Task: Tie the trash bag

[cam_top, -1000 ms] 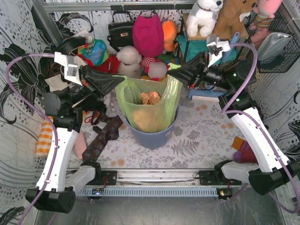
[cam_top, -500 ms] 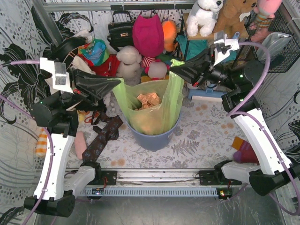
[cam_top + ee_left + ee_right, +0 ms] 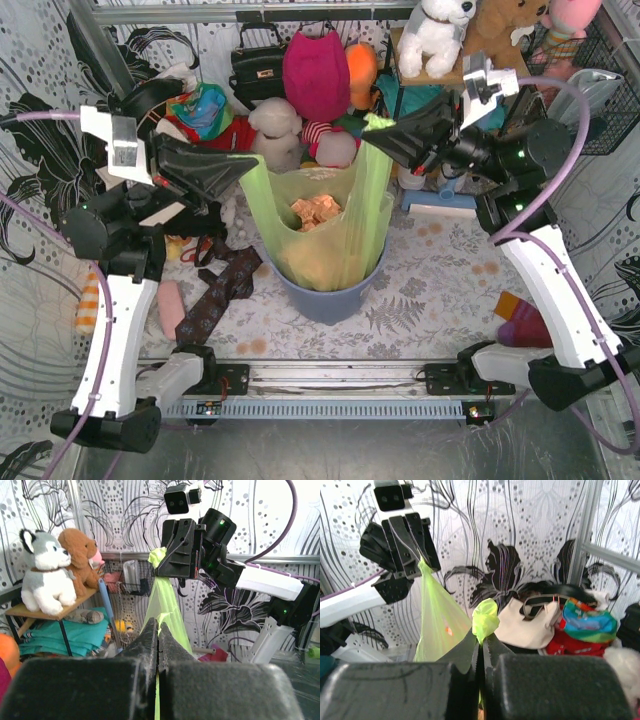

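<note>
Both pinching its rim, left gripper [image 3: 248, 168] and right gripper [image 3: 374, 137] now hold the trash bag [image 3: 325, 235] higher mid-frame, stretched ready for knotting.

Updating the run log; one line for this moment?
left gripper: shut on trash bag rim | right gripper: shut on opposite rim | bag untied, bottom inside bin

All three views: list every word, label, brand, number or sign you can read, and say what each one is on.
No text is readable in any view.
The trash bag and the bin look plain.
The multicoloured bag has a print, too blurred to read.
</note>
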Robot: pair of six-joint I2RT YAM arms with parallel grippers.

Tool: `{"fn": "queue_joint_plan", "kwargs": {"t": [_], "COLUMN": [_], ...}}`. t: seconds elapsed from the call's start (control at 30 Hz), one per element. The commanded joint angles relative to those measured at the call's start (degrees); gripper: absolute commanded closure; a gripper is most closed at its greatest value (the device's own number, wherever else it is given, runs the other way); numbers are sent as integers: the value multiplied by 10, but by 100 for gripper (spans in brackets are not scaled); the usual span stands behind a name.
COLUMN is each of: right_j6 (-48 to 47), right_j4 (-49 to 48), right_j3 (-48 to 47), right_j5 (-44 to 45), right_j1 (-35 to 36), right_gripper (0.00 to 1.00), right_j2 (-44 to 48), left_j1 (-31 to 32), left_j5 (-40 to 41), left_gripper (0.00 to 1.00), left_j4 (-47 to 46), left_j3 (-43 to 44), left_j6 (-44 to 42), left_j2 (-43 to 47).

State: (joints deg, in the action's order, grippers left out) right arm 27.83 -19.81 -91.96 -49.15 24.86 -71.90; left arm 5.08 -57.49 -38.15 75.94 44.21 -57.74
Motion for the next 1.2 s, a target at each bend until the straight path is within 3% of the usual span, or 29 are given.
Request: {"fn": "queue_joint_plan", "kwargs": {"t": [0.0,0.13,0.4,0.47,0.67,0.77,0.87,0.97,1.03,1.1,1.17], "right_j6": [19,20,4,12,34,40,40,43,47,50,52], "right_j4": [-53,-63,-17,-30,-88,-98,-100,-99,-98,-97,-92], "right_j3": [100,122,-43,-32,128,172,183,174,164,157,150], "right_j5": [10,21,22,25,32,35,36,32,24,19,18], "right_j1": [3,3,3,3,3,3,3,3,3,3,3], "right_gripper": [100,100,100,100,100,100,100,100,100,100,70], "right_j2": [47,52,-18,-12,47,69,78,76,73,72,73], "left_j1": [-3,-3,-3,-3,-3,-3,-3,-3,-3,-3,-3], "left_j5": [15,28,49,50,56,60,65,70,70,70,66], "left_gripper": [100,100,100,100,98,89,69,57,43,38,35], "left_j4": [-19,-19,35,38,33,57,64,77,82,92,96], "left_j3": [-72,-106,21,10,-95,-119,-125,-97,-69,-37,-2], "left_j6": [0,-2,-23,-24,-26,-40,-47,-56,-57,-57,-48], "left_j2": [41,51,-5,-2,47,68,79,80,76,68,59]}}
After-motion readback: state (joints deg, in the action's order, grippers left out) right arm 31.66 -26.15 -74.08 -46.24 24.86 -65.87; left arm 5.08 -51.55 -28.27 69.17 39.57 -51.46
